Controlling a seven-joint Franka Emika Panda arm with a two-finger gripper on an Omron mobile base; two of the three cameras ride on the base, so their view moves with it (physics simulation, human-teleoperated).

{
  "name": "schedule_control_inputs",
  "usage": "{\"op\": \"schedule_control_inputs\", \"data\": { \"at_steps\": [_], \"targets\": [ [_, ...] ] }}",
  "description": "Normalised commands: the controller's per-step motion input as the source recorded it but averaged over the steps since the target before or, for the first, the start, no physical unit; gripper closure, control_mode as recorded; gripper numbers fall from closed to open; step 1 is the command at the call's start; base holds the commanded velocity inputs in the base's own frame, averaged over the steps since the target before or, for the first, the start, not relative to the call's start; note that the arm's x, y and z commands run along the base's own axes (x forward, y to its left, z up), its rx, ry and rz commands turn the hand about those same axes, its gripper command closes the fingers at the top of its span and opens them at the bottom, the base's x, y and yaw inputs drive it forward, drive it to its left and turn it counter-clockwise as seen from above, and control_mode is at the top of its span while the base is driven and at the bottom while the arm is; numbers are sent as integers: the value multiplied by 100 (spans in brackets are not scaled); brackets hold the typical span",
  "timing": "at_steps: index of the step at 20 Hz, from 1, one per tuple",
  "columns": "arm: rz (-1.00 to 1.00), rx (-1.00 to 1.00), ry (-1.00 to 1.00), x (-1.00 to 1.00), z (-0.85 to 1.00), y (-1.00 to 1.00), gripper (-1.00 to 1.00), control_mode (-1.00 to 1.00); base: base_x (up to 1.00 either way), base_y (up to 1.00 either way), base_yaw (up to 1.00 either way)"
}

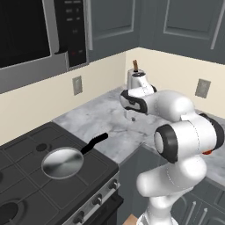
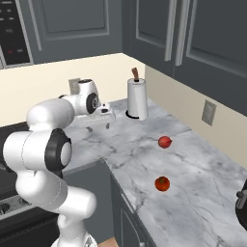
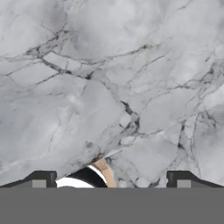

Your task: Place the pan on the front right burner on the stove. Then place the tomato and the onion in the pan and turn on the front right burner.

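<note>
Pan on stove, produce waiting on counter; gripper empty above marble

Pan [image 1: 63,163]: silver, rigid, sits on the front right burner area of the stove [image 1: 26,184], black handle [image 1: 94,143] pointing toward the counter [image 1: 112,118]. Two small round red items, [image 2: 165,142] and [image 2: 162,184], lie well apart on open marble right of the arm; which is tomato and which onion I cannot tell. Both likely light, smooth, prone to roll, one probably bruisable; best taken across the middle from above. Gripper [image 2: 107,118]: jaws spread wide, holding nothing. Paper towel roll [image 2: 137,99] near the back wall; counter edge close to the nearer item
</note>
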Motion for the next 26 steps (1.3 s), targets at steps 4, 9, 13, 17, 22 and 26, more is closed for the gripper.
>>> {"op": "schedule_control_inputs", "data": {
  "at_steps": [4, 9, 13, 17, 22, 26],
  "targets": [
    [-62, 0, -14, -2, 0, -46, -100, -100, 0, 0, 0],
    [-50, 0, -18, 0, 0, -55, -100, -100, 0, 0, 0],
    [-40, 0, -16, 0, 0, -56, -100, -100, 0, 0, 0],
    [-26, 0, -10, 9, 0, -50, -100, -100, 0, 0, 0],
    [-12, 0, -8, 10, 0, -46, -100, -100, 0, 0, 0],
    [-7, 0, -2, 5, -1, -51, -100, -100, 0, 0, 0]
  ]
}}
